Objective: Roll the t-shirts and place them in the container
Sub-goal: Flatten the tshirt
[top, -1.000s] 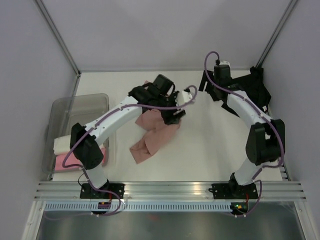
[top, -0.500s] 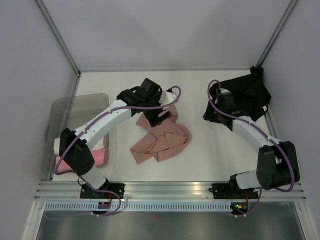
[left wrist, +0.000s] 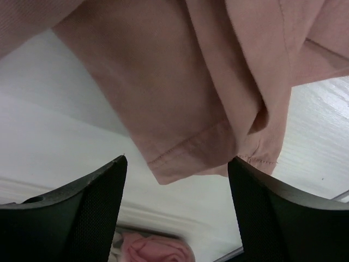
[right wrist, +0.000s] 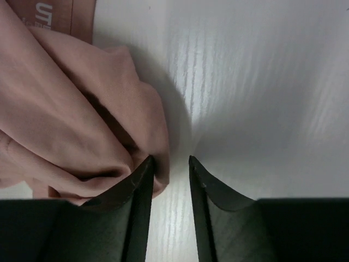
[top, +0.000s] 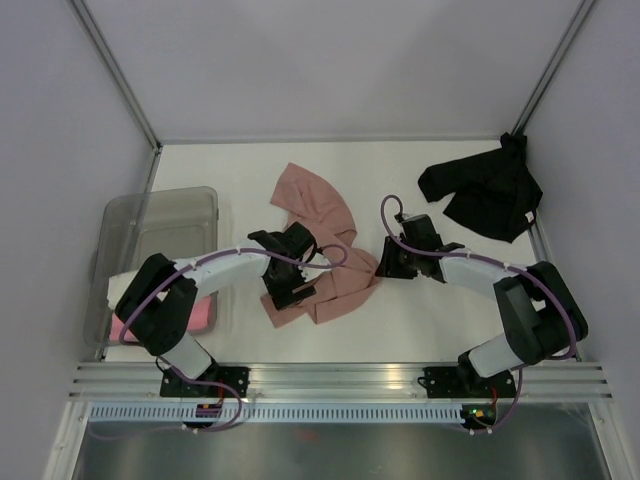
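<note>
The salmon-pink t-shirt [top: 312, 205] lies crumpled mid-table, and its white print [right wrist: 44, 12] shows in the right wrist view. My left gripper [top: 288, 290] hovers over its near-left hem [left wrist: 185, 147], jaws wide open and empty [left wrist: 177, 183]. My right gripper [top: 384, 262] sits low at the shirt's right edge. Its jaws [right wrist: 170, 164] are narrowly apart, open, with a fold of pink cloth [right wrist: 147, 125] against the left finger. The black t-shirt [top: 487, 188] lies loose at the back right, apart from both grippers. A bright pink roll [top: 205, 312] rests in the bin.
A translucent grey plastic bin [top: 165, 212] stands along the left side, partly under my left arm. Frame posts and walls close in the table at the left, back and right. A metal rail [top: 340, 378] runs along the near edge.
Both arms swung toward the near side. The left gripper left the shirt's top for its near hem. The right gripper went from the black shirt to the pink shirt's right edge, jaws narrowing.
</note>
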{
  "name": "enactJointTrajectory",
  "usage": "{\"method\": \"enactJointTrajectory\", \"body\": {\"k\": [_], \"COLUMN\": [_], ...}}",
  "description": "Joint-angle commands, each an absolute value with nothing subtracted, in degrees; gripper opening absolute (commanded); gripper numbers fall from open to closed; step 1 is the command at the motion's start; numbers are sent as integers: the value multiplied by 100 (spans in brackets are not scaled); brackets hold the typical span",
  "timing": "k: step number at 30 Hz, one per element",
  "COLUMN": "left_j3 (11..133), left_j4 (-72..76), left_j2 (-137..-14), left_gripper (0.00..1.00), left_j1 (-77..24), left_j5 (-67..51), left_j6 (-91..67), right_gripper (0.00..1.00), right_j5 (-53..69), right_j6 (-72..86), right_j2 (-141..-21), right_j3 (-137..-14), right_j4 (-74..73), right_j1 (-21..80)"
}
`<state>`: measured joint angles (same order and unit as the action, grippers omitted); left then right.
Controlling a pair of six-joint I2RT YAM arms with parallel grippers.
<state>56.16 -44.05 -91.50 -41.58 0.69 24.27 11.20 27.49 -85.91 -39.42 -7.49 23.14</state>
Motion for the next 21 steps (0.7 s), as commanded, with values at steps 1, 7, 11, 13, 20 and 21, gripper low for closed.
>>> {"method": "enactJointTrajectory", "body": {"k": [1,7,11,13,20,21], "left_j3": [5511,5423,5379,5353,5686,5747], "left_j4": [-3903,-3876,-3894,-3815,-3612,-3612], "left_j2": [-9184,-9070,-9132,-9054,-8315,-8254], "left_gripper": [78,35,2,2,2,2], "left_j1": [-4140,-4122,-3964,-3824,-2980,-2840], "left_j5": [413,-122,-369,-212,377,430], "left_j6": [2180,2311,2241,2259,2346,2399], "right_gripper": [36,0,0,0,1,0], "right_j5": [1650,1653,1354,1248,826,765], "right_j6": [2935,3041,2857,2725,2180,2136], "right_j2": [-8753,-8948,-8518,-8061,-6646,-6436], "right_j3": [-3797,-3796,-4016,-4182,-4983,-5149], "right_j4": [-106,282,-148,-482,-1572,-1773], "right_j1": [2364,2364,2233,2084,1995,1995]}}
